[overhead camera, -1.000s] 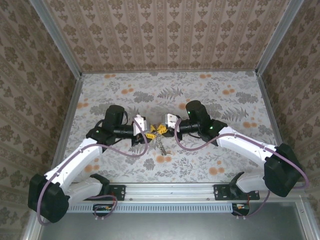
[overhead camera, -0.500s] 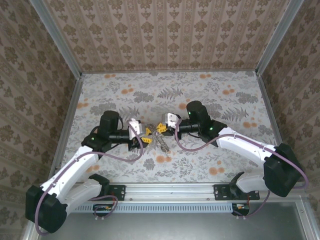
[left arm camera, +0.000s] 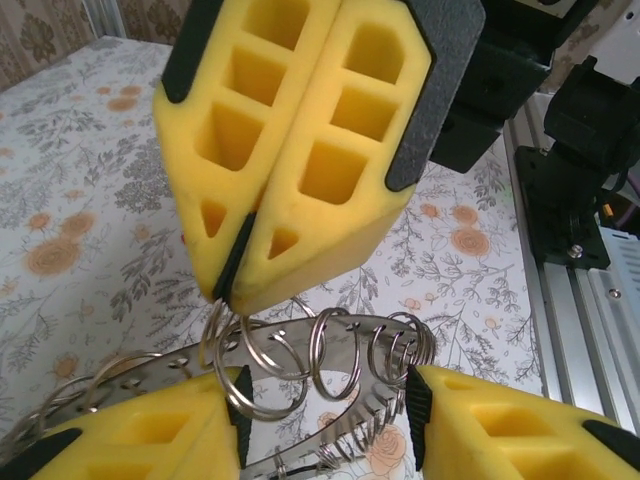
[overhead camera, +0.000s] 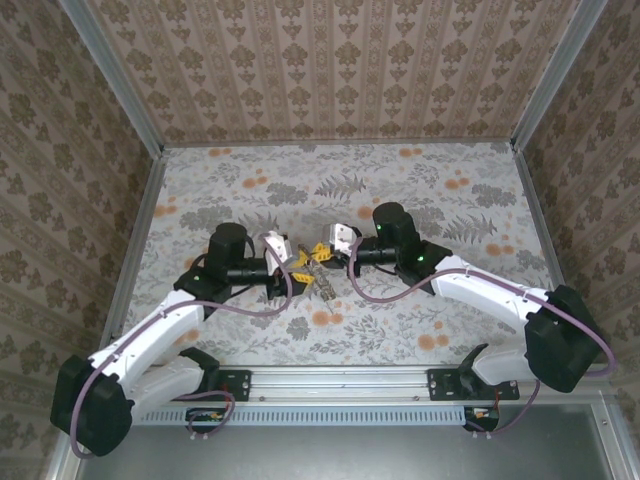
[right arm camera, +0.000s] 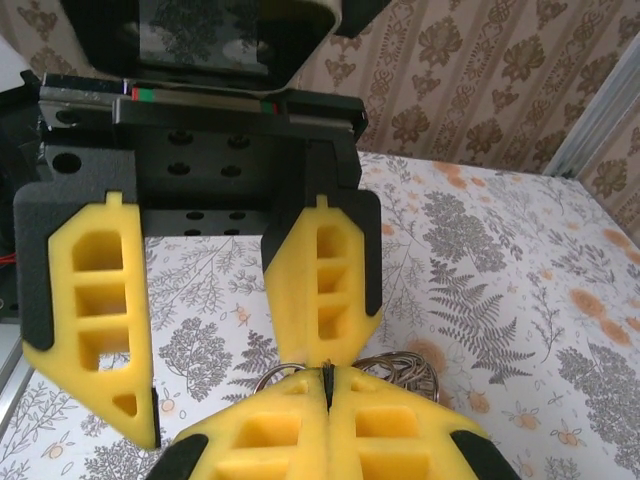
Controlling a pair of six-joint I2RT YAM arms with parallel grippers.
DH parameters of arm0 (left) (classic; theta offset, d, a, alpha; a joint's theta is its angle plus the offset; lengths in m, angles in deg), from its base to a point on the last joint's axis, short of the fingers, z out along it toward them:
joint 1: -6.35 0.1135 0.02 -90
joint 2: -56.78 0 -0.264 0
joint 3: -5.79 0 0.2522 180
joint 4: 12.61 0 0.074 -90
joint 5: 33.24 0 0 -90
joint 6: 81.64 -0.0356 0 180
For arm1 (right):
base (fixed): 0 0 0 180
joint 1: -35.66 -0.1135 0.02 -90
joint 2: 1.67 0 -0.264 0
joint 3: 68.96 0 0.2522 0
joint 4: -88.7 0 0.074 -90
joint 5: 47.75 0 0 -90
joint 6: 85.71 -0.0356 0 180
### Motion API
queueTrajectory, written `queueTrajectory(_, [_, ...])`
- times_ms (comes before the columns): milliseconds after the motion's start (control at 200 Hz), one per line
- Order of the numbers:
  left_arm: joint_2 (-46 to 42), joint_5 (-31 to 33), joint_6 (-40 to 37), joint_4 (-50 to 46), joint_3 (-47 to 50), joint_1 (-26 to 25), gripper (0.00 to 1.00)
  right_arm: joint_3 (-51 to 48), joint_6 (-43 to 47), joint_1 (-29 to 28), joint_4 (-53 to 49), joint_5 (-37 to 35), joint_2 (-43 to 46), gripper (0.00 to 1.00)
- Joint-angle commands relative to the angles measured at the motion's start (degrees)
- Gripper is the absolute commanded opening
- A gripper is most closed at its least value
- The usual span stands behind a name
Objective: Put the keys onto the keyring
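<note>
Two claws meet above the floral table [overhead camera: 250, 170]: my right claw [left arm camera: 240, 290] clamps the coiled keyring [left arm camera: 330, 352]; my left claw [left arm camera: 325, 405] gapes, fingers [left arm camera: 130, 440] either side of it.

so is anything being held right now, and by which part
The right gripper is shut on the keyring, pinching the top of a coil with its fingertips. The left gripper is open, its fingers either side of the coils.

The right gripper [left arm camera: 238, 292] comes in from above, its yellow foam fingers pressed together on a coil of the keyring [left arm camera: 330, 350]; the flowered table [left arm camera: 90, 200] lies beneath. The left gripper [left arm camera: 325, 425] stands spread at the bottom edge; the coils sit between its fingers.
</note>
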State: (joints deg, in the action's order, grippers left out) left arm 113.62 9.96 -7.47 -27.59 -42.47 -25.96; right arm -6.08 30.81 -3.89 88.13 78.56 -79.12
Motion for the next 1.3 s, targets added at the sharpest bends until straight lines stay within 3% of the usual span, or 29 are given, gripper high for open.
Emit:
queueTrajectory(0, [0.6, 1.3, 1.1, 1.8, 0.0, -0.6, 0.41, -0.3, -1.7, -0.4, 4.2, -1.1, -0.3, 0.0])
queueTrajectory(235, [-3.1, 9.4, -2.3, -3.1, -0.2, -0.8, 0.18, -0.9, -3.3, -0.4, 5.1, -3.6, -0.9, 0.0])
queueTrajectory(375, [-5.2, 12.6, -6.0, -6.5, -0.8, -1.5, 0.17, -1.0, -4.5, -0.4, 5.8, -4.1, -1.7, 0.0])
queueTrajectory(495, [-5.3, 11.6, -9.2, -6.9, -0.8, -3.1, 0.21, -0.8, -6.0, -0.4, 7.5, -3.6, -1.8, 0.0])
queueTrajectory(655, [-2.8, 13.8, -7.3, -7.6, -2.0, -4.0, 0.28, -0.4, -7.1, -0.4, 8.5, -3.2, -4.0, 0.0])
queueTrajectory(795, [-4.7, 13.8, -3.1, -7.5, -0.8, -3.0, 0.49, -0.8, -7.0, -0.4, 8.6, -3.6, -3.5, 0.0])
queueTrajectory(1050, [-12.0, 10.9, 8.2, -3.5, 4.6, 0.4, 0.58, -1.7, -7.1, -0.4, 9.4, -3.0, -2.8, 0.0])
queueTrajectory(1295, [-6.0, 10.3, 10.4, 2.3, 3.9, 0.5, 0.58, -1.1, -7.7, -0.6, 10.3, -2.2, -3.7, 0.0])
